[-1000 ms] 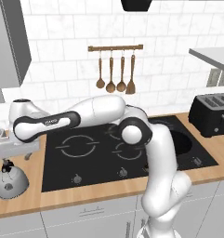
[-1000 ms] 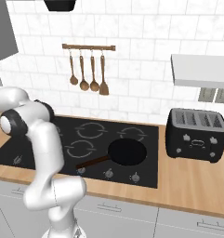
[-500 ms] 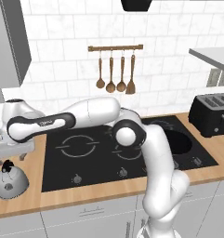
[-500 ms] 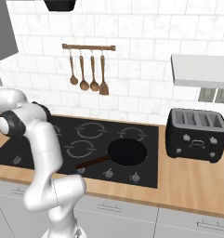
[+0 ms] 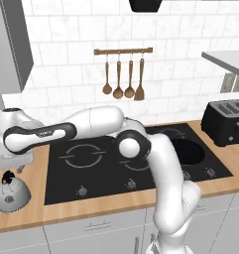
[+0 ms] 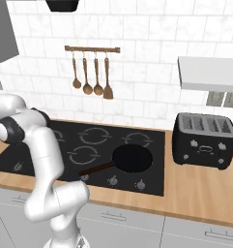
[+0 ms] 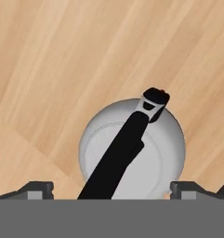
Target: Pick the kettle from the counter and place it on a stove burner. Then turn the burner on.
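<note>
White tile backs a wood-grain counter (image 5: 22, 218) with a black cooktop set into it. At the lower left of the left base view the kettle (image 5: 12, 192) sits on the counter beside the glass, with the gripper (image 7: 111, 189) hanging directly above it, jaws spread wide and empty. In the hand view the kettle's black handle (image 7: 120, 153) runs diagonally between the fingertips (image 7: 36, 188). The pick is in its approach stage; next, likely a descent to straddle the handle, then a close.

The kettle (image 5: 12, 192) sat on the counter (image 5: 36, 173) directly beneath the claw (image 5: 9, 170), left of the cooktop (image 5: 106, 168), its handle (image 7: 117, 155) running between the fingertips (image 7: 39, 188).
</note>
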### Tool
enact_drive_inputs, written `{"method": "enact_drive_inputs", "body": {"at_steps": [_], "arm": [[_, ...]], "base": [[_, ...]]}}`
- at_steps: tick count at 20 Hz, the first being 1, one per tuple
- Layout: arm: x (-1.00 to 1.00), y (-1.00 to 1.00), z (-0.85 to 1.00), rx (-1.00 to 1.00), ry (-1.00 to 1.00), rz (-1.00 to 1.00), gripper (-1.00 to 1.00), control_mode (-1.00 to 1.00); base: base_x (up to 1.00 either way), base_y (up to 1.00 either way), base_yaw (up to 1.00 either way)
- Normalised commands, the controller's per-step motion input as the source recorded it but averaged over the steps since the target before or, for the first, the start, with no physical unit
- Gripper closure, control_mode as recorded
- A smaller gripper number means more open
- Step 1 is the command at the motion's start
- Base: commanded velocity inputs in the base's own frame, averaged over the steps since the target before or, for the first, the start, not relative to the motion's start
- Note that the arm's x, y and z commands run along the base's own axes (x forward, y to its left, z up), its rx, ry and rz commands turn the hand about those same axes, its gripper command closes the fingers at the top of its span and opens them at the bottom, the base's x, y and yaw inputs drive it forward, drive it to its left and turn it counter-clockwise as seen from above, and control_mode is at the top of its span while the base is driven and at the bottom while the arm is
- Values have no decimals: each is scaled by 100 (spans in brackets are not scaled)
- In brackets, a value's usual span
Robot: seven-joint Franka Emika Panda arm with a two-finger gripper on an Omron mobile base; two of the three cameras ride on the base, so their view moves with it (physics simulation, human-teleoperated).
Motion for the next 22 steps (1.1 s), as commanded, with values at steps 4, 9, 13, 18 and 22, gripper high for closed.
{"method": "enact_drive_inputs", "body": {"at_steps": [4,9,13,18,22], "arm": [[0,14,-21,0,0,-2,-100,-100],[0,10,-20,-2,0,-6,-100,-100],[0,0,-8,-1,0,-6,-100,-100],[0,0,0,0,0,0,-100,-100],[0,0,0,0,0,0,100,-100]], "base": [[0,0,0],[0,0,0],[0,0,0],[0,0,0],[0,0,0]]}}
